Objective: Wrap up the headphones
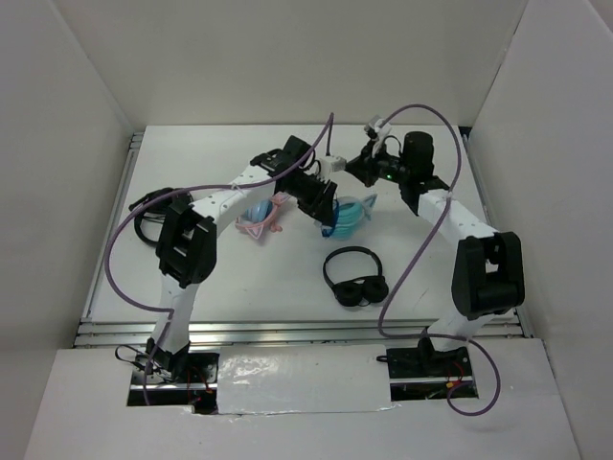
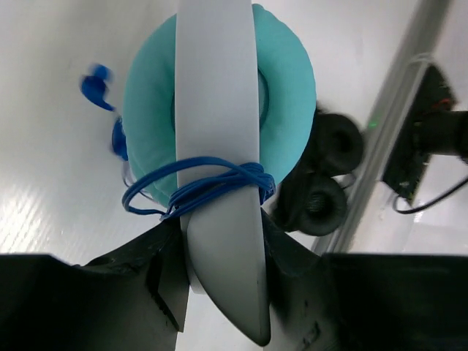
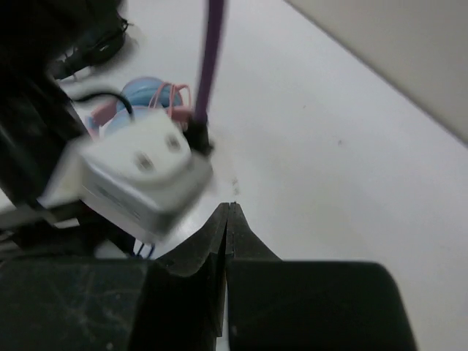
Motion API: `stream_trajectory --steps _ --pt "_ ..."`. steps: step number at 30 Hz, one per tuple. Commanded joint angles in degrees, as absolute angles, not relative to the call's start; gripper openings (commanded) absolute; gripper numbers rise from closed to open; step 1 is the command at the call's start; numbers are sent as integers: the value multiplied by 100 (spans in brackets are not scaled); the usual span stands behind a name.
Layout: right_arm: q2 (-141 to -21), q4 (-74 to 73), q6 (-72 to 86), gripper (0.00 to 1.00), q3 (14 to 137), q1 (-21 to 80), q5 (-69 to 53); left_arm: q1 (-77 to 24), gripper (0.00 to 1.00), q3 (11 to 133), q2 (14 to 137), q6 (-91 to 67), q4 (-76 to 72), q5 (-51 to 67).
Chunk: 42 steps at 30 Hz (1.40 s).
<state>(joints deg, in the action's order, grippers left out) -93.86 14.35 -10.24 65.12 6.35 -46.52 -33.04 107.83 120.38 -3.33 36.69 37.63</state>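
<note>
Looks past halfway, approx. Holds the headphones (image 1: 350, 216) by the pale band (image 2: 219, 110) in the left hand (image 2: 219, 241), clamped narrow on it, w/ the teal cup (image 2: 289, 95) hanging beyond the fingers. Sits over the middle of the worktop (image 1: 239, 287), just right of the blue-and-pink pair (image 1: 261, 218). Can't tell if touching the worktop or lifted; prob. lifted.

Done so far: several turns of blue cord (image 2: 219, 183) bunched round the band right by the cup. Not tidy tho. Leaves one slack loop sticking out sideways, plus the plug (image 2: 96, 82) dangling free and blurred beside the cup.

Left to do, by my read: take up the slack loop, wind on the last bit of cord, tuck the plug so nothing unravels, then set down.

As for the right hand (image 3: 228, 216): pressed tip to tip, no gap, nothing visible betw. the fingers. Hovers close behind the left wrist, facing its white camera box (image 3: 139, 175). Can't rule out a thin cord pinched there, but shows none.

Worktop: white, smooth, a bit glossy w/ soft reflections, metal rails (image 1: 287, 331) along the edges. Also carries black headphones (image 1: 354, 278) nearer the arm bases and a dark item (image 1: 153, 206) at far left, too small to ID. Boxed in by plain white walls (image 1: 287, 57) on three sides, w/ purple cables (image 1: 124, 268) looping off both arms.
</note>
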Motion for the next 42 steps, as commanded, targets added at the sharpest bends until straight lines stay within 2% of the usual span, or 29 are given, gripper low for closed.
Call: stream_trajectory --steps 1,6,17,20,21,22,23,24,25,26,27,29,30,31,32,42 --pt "-9263 600 -1865 0 7073 625 -3179 -3226 0 10601 12217 -466 3692 3629" --pt "-9378 44 -1959 0 7689 693 -3516 -3138 0 10459 12208 -483 3595 3638" --pt "-8772 150 -1495 0 7418 1063 -2154 -2549 0 9704 12366 -931 2945 4174" --pt "-8588 62 -1337 17 7444 1248 -1759 -2514 0 9633 12463 -1019 2848 4376" --pt "-8561 44 -1310 26 7462 1292 -1697 -2514 5 9633 12498 -1028 2848 4403" --pt "-8482 44 -1275 32 7471 1379 -1487 -2514 17 9624 12559 -1037 2848 4464" --pt "-8429 -78 -1214 38 7479 1432 -1398 -2522 23 9624 12586 -1055 2874 4447" --pt "-8394 -114 -1230 50 7479 1467 -1363 -2514 27 9615 12612 -1072 2891 4430" --pt "-8298 -140 -1230 55 7462 1529 -1267 -2514 36 9598 12630 -1090 2874 4395" --pt "-8262 -141 -1196 61 7445 1573 -1231 -2514 39 9572 12612 -1125 2874 4377" --pt "-8218 -184 -1239 78 7444 1591 -1239 -2505 43 9545 12595 -1151 2848 4377" --pt "-8113 -185 -1230 96 7401 1678 -1108 -2496 51 9475 12525 -1186 2839 4298" --pt "-8086 -185 -1239 100 7392 1714 -1099 -2487 58 9466 12464 -1221 2821 4246" --pt "-8042 -141 -1231 100 7365 1757 -1055 -2487 72 9448 12437 -1230 2830 4210" --pt "-8016 -141 -1187 100 7357 1767 -924 -2479 99 9448 12402 -1239 2847 4184" --pt "-7875 -175 -1090 100 7356 1872 -835 -2452 99 9316 11953 -1301 2997 3692"
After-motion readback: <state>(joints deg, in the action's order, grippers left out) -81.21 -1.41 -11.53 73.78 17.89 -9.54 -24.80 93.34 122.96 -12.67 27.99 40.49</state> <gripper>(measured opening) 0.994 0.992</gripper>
